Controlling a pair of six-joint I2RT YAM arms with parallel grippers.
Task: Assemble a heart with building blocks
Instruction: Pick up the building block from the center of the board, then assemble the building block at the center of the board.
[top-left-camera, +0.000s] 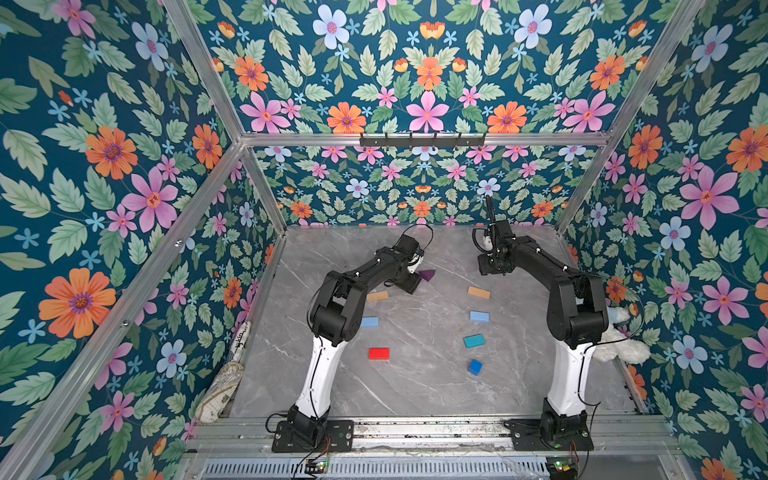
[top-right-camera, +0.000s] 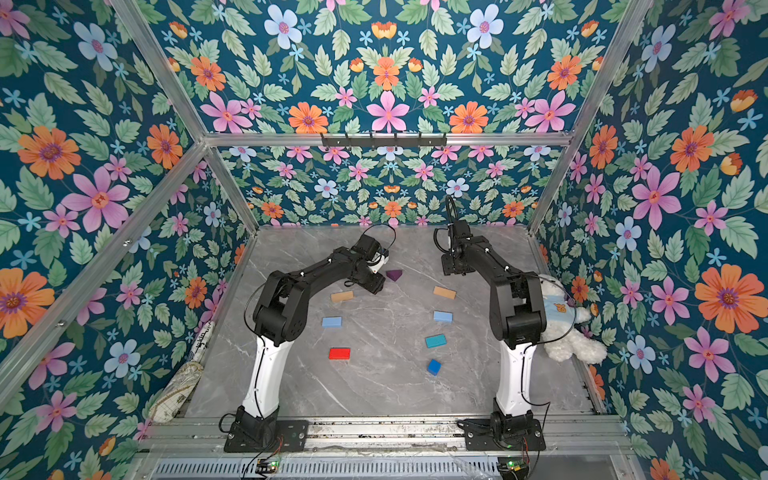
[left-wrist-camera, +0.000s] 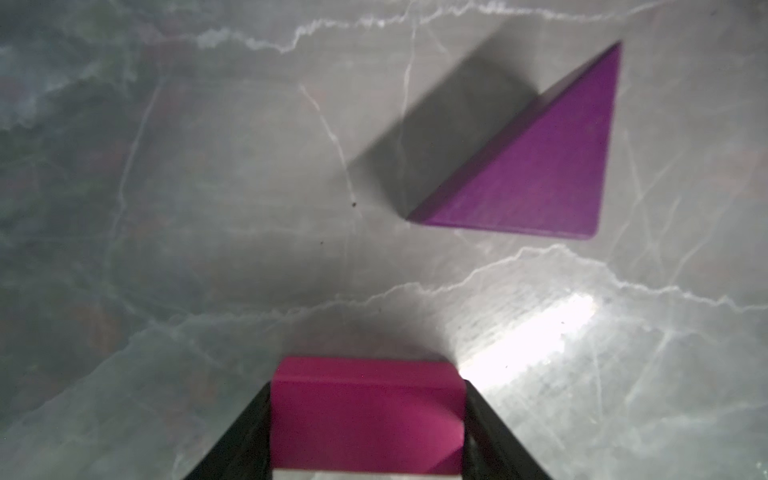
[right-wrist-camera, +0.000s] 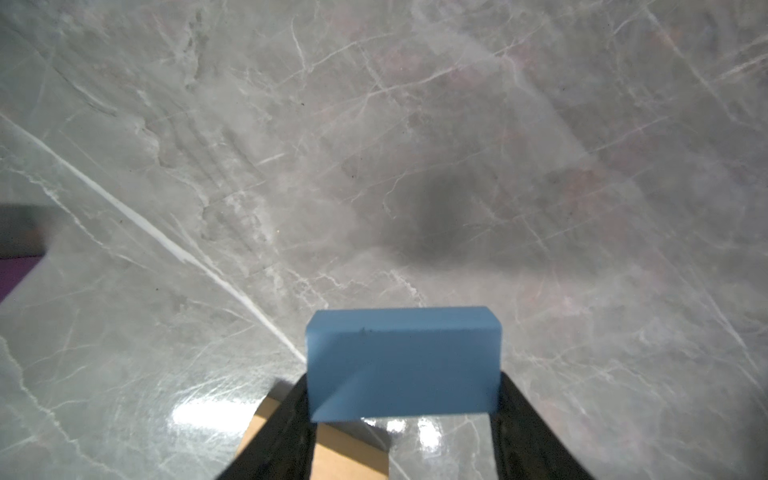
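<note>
Pinching a magenta block, the left claw hangs low over the desk. The purple triangle lies flat just ahead and to one side, nearer this arm. The right claw grips a blue block.

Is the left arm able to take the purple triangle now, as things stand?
Probably not yet. The purple triangle lies close ahead of the left end effector, with only table between, but the jaws are closed on a magenta block. It would need to put that down first.
</note>
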